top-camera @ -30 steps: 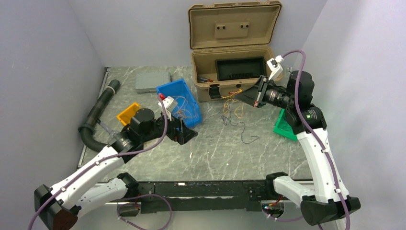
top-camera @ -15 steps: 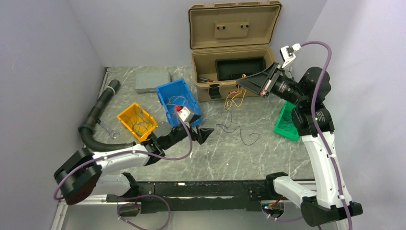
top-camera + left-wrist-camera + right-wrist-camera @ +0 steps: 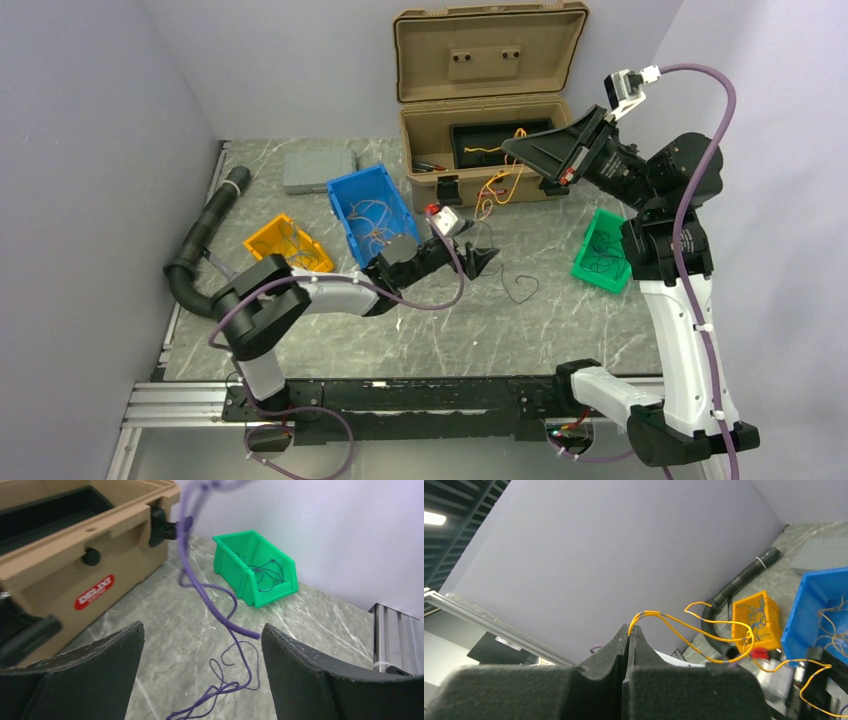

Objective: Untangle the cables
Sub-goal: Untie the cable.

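Bright, even, soft-shadowed light; purple cable point(image 3: 183, 555) blurs close-up in left wrist view.

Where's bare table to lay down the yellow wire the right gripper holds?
Freest: the marble tabletop strip between the black front rail and the left gripper. Also between the grey flat block and black corrugated hose. Crowded: before the tan plastic case, where thin purple wire lies.

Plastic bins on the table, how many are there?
3. The yellow plastic bin sits farthest left, the blue plastic bin just right of it, and the green plastic bin far right. No others show, though the arms could hide something.
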Controlling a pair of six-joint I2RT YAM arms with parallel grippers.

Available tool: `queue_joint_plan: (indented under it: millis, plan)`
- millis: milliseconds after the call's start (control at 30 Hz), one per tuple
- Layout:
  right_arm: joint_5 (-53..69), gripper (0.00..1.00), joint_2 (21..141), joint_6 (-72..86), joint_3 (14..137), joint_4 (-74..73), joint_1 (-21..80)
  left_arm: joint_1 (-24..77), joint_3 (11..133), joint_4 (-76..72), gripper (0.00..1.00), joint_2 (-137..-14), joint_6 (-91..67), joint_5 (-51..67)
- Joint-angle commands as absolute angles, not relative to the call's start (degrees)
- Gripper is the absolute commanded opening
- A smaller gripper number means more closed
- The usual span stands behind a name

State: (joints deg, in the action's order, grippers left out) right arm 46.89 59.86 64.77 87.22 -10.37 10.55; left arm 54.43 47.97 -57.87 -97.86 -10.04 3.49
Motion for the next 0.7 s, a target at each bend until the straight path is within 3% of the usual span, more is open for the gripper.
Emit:
queue_joint_plan:
  millis: [0,100,133,200,233,667]
  plan:
    - [45.71,0.00,60.29,66.09,92.24,-9.87,10.32,56.75,52.54,-62.74,0.88,-103.07,-13.21,6.06]
    - [44.56,0.00,61.36,67.65,94.53,-8.09,9.74,57.49,50.44,-69.32,0.82,-106.27,-18.88,5.56]
    - [44.29,0.00,62.11,68.27,95.78,-7.63,9.54,57.71,49.65,-71.97,0.68,-107.55,-21.56,5.89]
    - [43.79,0.00,63.76,68.68,98.87,-7.41,8.88,58.10,48.42,-74.83,0.21,-109.41,-23.65,6.76]
    - [43.32,0.00,64.44,68.53,100.28,-7.84,8.31,58.35,47.43,-75.25,0.02,-109.81,-23.98,6.68]
    - [38.85,0.00,74.28,65.43,112.91,-9.57,-3.33,62.51,11.97,-95.01,0.00,-96.99,-26.64,-8.11]
